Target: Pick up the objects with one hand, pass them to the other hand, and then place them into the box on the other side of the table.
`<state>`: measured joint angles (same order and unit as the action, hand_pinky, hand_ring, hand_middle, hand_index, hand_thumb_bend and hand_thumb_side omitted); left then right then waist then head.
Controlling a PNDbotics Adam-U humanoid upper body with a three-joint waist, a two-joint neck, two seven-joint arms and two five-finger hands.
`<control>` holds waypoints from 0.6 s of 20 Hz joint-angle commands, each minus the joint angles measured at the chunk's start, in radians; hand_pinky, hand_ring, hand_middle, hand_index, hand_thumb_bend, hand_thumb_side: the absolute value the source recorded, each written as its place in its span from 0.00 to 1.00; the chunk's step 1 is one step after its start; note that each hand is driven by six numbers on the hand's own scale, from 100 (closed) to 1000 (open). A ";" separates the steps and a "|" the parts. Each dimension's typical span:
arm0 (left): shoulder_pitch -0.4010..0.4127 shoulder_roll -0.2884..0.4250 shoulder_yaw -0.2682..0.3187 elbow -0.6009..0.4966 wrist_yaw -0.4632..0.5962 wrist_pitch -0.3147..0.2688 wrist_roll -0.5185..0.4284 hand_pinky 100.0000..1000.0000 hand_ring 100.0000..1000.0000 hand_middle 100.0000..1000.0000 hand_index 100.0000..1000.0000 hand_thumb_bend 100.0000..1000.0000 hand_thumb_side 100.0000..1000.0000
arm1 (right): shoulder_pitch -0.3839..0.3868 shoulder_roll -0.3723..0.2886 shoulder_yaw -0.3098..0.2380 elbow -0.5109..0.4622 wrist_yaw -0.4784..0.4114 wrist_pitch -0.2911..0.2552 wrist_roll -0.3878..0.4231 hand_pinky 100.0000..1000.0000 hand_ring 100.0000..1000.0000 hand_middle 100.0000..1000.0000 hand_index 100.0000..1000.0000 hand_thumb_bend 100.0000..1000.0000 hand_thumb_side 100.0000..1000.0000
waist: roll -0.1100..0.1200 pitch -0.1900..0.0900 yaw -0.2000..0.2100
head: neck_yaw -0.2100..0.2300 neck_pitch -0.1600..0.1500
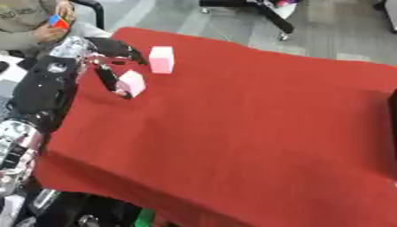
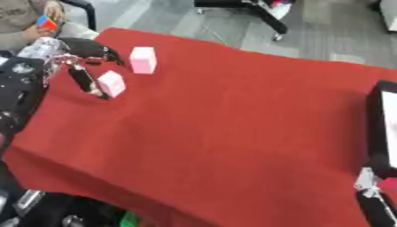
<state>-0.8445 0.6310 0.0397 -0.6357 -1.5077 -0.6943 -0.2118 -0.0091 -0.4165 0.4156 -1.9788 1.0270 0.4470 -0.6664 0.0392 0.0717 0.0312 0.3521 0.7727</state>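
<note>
Two pink blocks lie at the far left of the red table (image 1: 232, 133). One pink block (image 1: 161, 59) stands upright. The other pink block (image 1: 132, 83) sits tilted just nearer to me. My left hand (image 1: 102, 56) is over the table's left edge, open, with its fingers spread. One long finger (image 1: 108, 79) reaches down against the left side of the tilted block, and the others point toward the upright block without touching it. The black box (image 2: 381, 128) with a pale inside stands at the right edge. My right hand (image 2: 371, 190) shows at the lower right corner, partly cut off.
My left arm (image 1: 39, 102), black and silver, runs along the table's left side. A chair base (image 1: 263, 13) stands on the grey floor beyond the far edge. The red cloth hangs over the near edge.
</note>
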 commanded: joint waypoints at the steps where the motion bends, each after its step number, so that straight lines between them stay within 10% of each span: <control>1: -0.034 0.019 0.013 0.036 -0.081 0.025 0.083 0.87 0.75 0.71 0.86 0.44 0.36 | -0.008 -0.003 0.004 -0.021 -0.002 0.122 -0.120 0.63 0.89 0.69 0.89 0.01 0.37 | 0.002 -0.017 -0.003 | 0.004 -0.003; 12: -0.049 -0.006 0.037 0.120 -0.240 0.138 0.259 0.87 0.74 0.71 0.85 0.40 0.31 | -0.007 0.005 0.016 -0.021 -0.005 0.122 -0.112 0.63 0.89 0.68 0.89 0.00 0.38 | -0.004 -0.015 -0.010 | -0.003 -0.003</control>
<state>-0.8707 0.6042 0.0658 -0.5125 -1.7307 -0.5672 0.0304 -0.0094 -0.4091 0.4323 -1.9788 1.0246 0.4513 -0.6622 0.0347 0.0717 0.0208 0.3502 0.7727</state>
